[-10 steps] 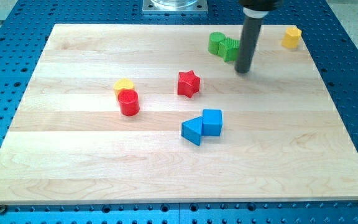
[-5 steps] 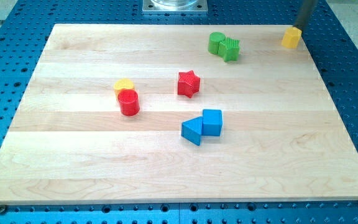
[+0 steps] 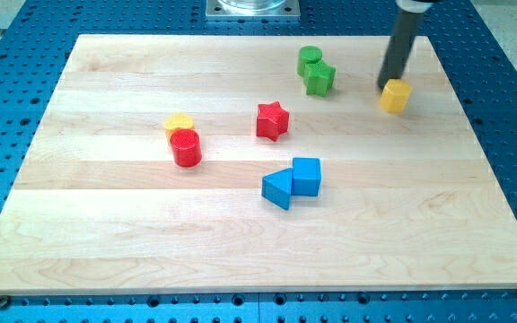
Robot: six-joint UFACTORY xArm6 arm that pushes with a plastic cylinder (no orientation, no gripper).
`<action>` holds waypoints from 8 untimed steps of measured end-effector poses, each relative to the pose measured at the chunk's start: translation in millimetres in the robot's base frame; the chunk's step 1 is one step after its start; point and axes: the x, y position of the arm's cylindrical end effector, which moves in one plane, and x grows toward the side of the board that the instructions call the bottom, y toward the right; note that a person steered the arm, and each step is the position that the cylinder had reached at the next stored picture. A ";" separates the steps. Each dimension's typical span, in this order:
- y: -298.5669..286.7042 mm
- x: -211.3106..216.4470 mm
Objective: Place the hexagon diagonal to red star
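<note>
My tip (image 3: 389,86) (a bare rod that grasps nothing) touches the top-left edge of the yellow hexagon (image 3: 396,95), which sits near the view's upper right, well apart from the red star (image 3: 273,120). To do this well, I judge the push should run leftward and downward, passing below the green blocks (image 3: 314,70).

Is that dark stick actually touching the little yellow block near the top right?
Touching, as far as the camera view shows: my tip meets the upper-left edge of the yellow hexagon with no board visible between them.
</note>
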 end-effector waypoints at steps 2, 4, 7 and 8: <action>33.3 24.5; -114.7 46.2; -153.8 53.9; -145.0 22.2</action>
